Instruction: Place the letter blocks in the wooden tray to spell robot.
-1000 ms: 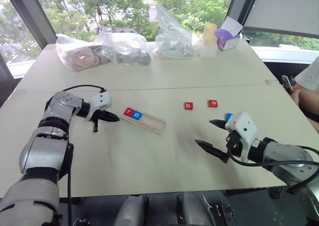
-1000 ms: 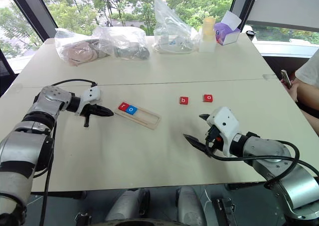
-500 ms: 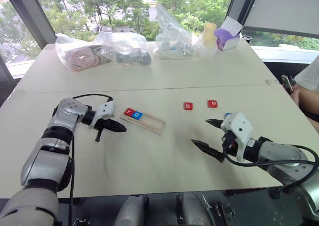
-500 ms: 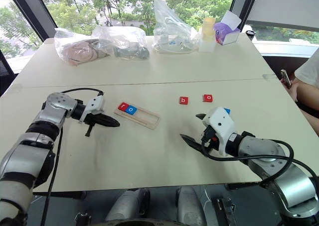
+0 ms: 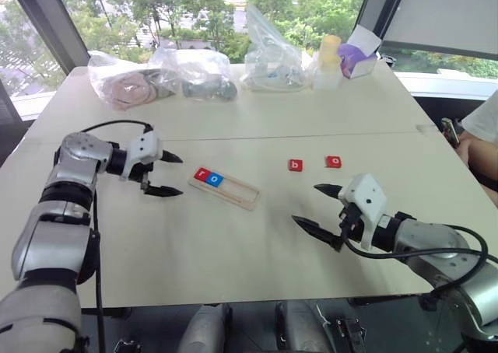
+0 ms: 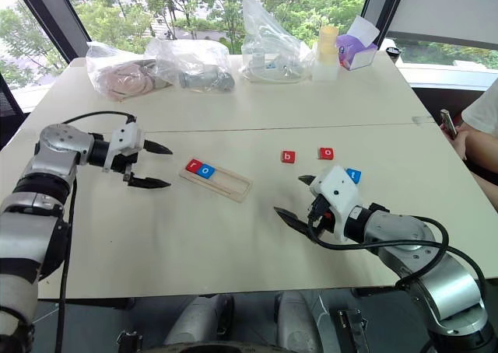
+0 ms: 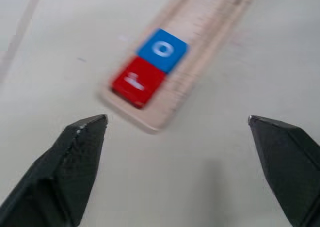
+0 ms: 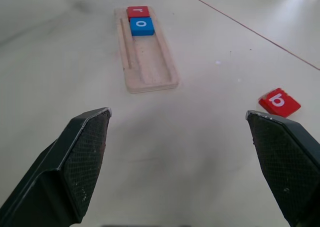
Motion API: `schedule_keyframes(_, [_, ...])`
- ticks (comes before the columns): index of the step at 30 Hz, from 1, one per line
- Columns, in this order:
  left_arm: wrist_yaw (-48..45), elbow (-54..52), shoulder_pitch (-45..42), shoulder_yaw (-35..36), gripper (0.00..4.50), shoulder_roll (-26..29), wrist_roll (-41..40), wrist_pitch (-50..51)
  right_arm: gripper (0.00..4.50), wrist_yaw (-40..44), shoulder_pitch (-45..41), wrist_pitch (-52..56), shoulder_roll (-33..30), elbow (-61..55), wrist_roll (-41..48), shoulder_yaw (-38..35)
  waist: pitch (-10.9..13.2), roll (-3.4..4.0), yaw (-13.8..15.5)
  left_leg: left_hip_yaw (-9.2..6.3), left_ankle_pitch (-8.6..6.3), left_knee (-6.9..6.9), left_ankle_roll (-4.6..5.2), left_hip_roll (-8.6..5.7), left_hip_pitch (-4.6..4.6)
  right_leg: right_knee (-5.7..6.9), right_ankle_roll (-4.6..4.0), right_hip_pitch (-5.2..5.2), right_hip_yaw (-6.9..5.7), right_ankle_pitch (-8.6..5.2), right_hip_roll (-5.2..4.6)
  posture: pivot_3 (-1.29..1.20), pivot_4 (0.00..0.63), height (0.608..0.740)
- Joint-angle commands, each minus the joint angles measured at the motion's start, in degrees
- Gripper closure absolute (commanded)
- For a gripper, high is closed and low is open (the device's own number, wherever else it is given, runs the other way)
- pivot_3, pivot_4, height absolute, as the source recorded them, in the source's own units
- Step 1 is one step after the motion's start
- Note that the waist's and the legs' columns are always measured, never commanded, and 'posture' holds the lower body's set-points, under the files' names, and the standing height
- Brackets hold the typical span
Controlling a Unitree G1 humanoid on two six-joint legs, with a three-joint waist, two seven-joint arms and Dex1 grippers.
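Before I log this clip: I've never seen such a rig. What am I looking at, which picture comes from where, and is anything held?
This is a two-armed humanoid robot at a table. The two wide pictures come from its head camera, looking down over its arms; the two close-ups come from wrist cameras, each looking along that gripper's black fingers. The left gripper and right gripper are open and hold nothing. A wooden tray holds a red r block and a blue o block at one end. A red b block, a red o block and a blue block lie loose nearby. Plastic bags sit at the far edge.
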Motion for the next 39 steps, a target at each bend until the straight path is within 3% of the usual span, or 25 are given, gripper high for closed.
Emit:
schedule_keyframes(1, [3.1, 2.9, -2.1, -0.3, 0.06, -1.0, 3.1, -1.4, 0.00, -0.2, -0.2, -1.2, 0.4, -0.8, -0.5, 0.1, 0.0, 0.00, 0.0, 0.00, 0.00, 0.00, 0.00, 0.00, 0.00, 0.00, 0.01, 0.00, 0.00, 0.00, 0.00, 0.00, 0.150, 0.740])
schedule_keyframes(12, [8.8, 8.1, -3.8, -0.6, 0.06, -5.7, 9.0, 1.8, 0.00, -1.6, 3.1, 0.3, -0.3, -4.1, -0.2, -2.4, 0.1, -0.23, -0.1, 0.00, -0.01, 0.00, 0.02, 0.00, -0.12, 0.01, 0.02, -0.09, -0.01, 0.00, 0.02, 0.00, 0.150, 0.740])
schedule_keyframes(27, [-2.7, 5.7, -0.1, 0.4, 0.06, -7.1, 8.2, 2.1, 0.00, -1.8, 3.5, 1.4, -0.4, -5.1, 0.1, -3.3, 0.1, -0.23, 0.0, 0.00, -0.01, 0.00, 0.02, 0.00, -0.11, 0.00, 0.02, -0.08, -0.02, 0.00, 0.01, 0.00, 0.150, 0.740])
schedule_keyframes(31, [-6.0, 3.3, 2.0, 0.6, 0.06, -6.5, 6.3, 2.4, 0.00, -1.7, 3.5, 1.4, -0.4, -5.1, 0.1, -3.2, 0.1, -0.23, 0.0, 0.00, -0.01, 0.00, 0.02, 0.00, -0.11, 0.00, 0.02, -0.08, -0.02, 0.00, 0.00, 0.00, 0.150, 0.740])
schedule_keyframes(39, [-7.2, -7.4, 8.9, -6.0, 0.06, -2.6, -3.2, 5.6, 0.00, -2.0, 3.3, 1.3, 0.2, -5.0, 0.0, -2.3, 0.1, -0.22, -0.2, -0.02, -0.01, 0.00, 0.02, 0.01, -0.09, 0.00, 0.01, -0.08, 0.02, 0.00, -0.02, 0.00, 0.150, 0.740])
